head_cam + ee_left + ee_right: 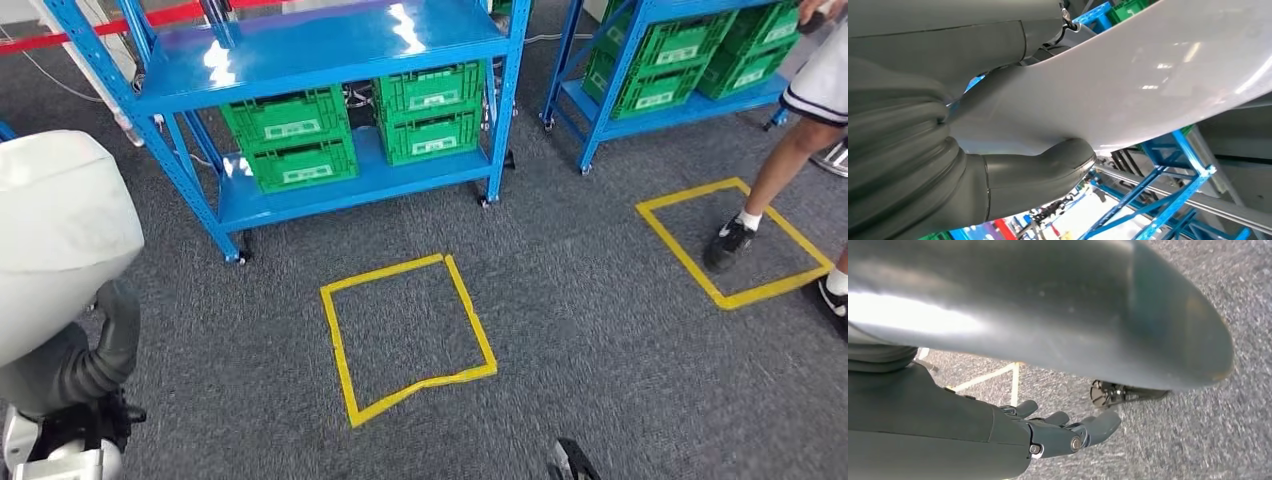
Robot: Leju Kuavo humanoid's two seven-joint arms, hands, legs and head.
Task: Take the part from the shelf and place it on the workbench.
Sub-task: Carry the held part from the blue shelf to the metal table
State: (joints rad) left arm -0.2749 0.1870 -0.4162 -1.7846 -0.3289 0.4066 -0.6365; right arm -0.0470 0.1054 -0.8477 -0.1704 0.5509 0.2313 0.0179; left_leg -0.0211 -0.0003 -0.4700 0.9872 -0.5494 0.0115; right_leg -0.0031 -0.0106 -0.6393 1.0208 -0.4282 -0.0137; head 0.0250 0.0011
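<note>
Only the left hand is gripping the large smooth white-grey curved part: left hand [998, 190] is pressing its grey thumb against the underside of the part [1128, 90] in the left wrist view, while right hand [1063, 432] is empty over the open floor in the right wrist view, fingers apart and stretched forward, away from the part. In the head view the part is showing as a pale rounded shell at 9 o'clock, with the left arm's grey ribbed cover [95, 350] curving beneath it. A blue shelf [330, 45] is standing at 12 o'clock, with green crates [290, 135] sitting on its lower level; a second blue shelf [660, 90] with more green crates is standing at 1 o'clock. On the grey carpet floor [580, 290] a yellow tape square [340, 340] is lying near centre and another yellow tape square [690, 260] at 3 o'clock, where a person's leg [770, 180] is stepping inside it.
</note>
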